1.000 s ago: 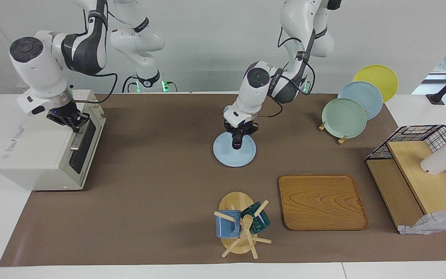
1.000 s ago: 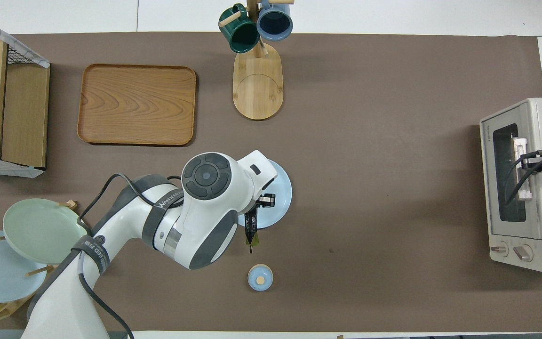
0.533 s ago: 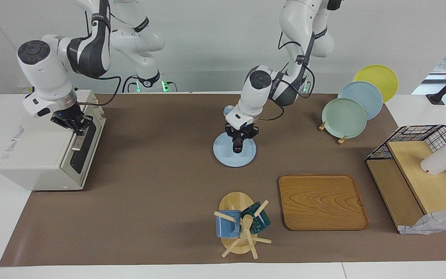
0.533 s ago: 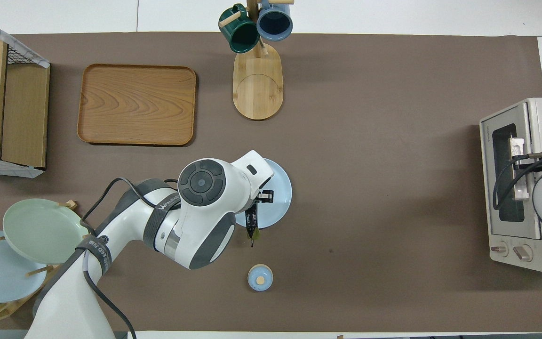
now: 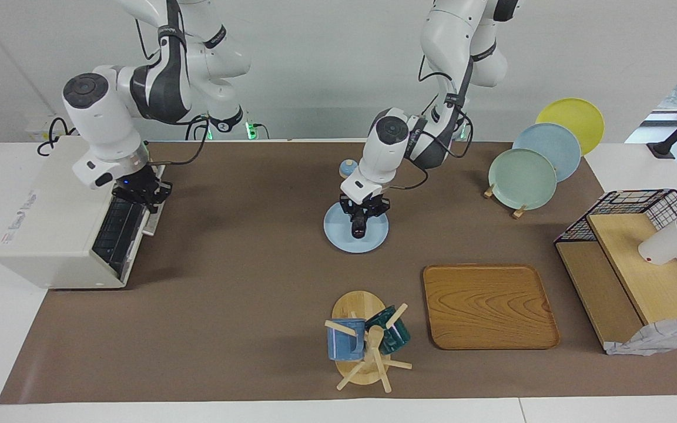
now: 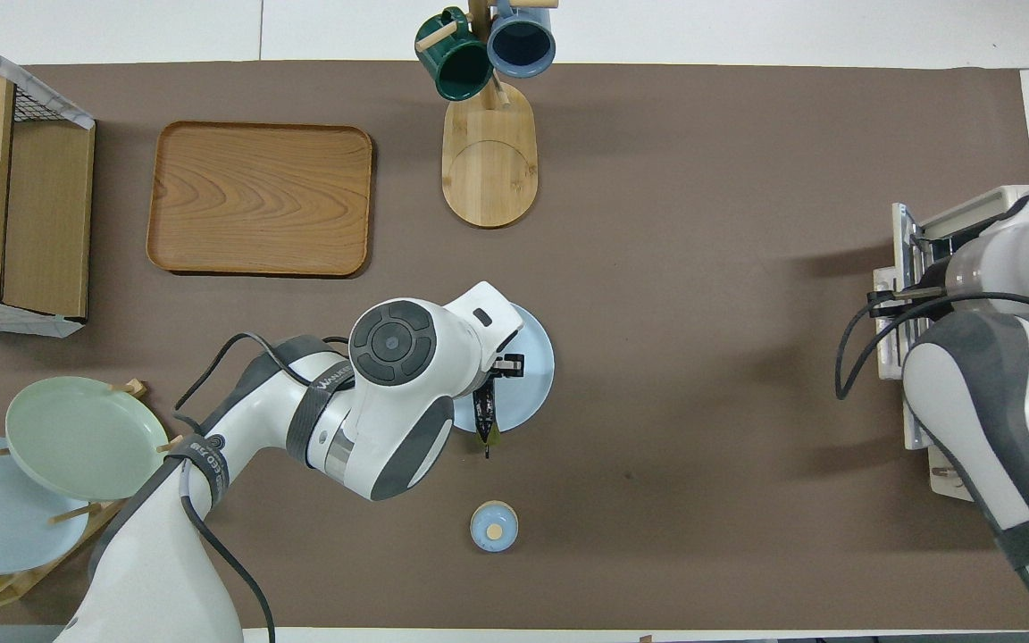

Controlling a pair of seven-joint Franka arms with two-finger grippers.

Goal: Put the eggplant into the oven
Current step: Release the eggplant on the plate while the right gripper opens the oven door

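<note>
The dark purple eggplant (image 5: 358,226) (image 6: 482,415) lies along the light blue plate (image 5: 338,235) (image 6: 534,375) at the table's middle. Its green stem end sticks out past the plate's rim toward the robots. My left gripper (image 5: 363,212) (image 6: 492,379) is low over the plate, right at the eggplant. Whether it grips the eggplant I cannot tell. The cream-white oven (image 5: 50,223) (image 6: 970,210) stands at the right arm's end of the table. My right gripper (image 5: 138,192) is shut on its door handle. The dark door (image 5: 116,226) hangs partly swung down.
A mug tree (image 5: 365,343) with a blue and a green mug stands farthest from the robots. A wooden tray (image 5: 488,305) lies beside it. A small blue lidded jar (image 6: 494,527) sits nearer the robots than the plate. A rack of plates (image 5: 523,179) and a wire-and-wood shelf (image 5: 626,264) fill the left arm's end.
My right gripper has pulled the oven's handle outward and downward, and the door has swung partly open. My left gripper has sunk slightly toward the plate with the eggplant.
</note>
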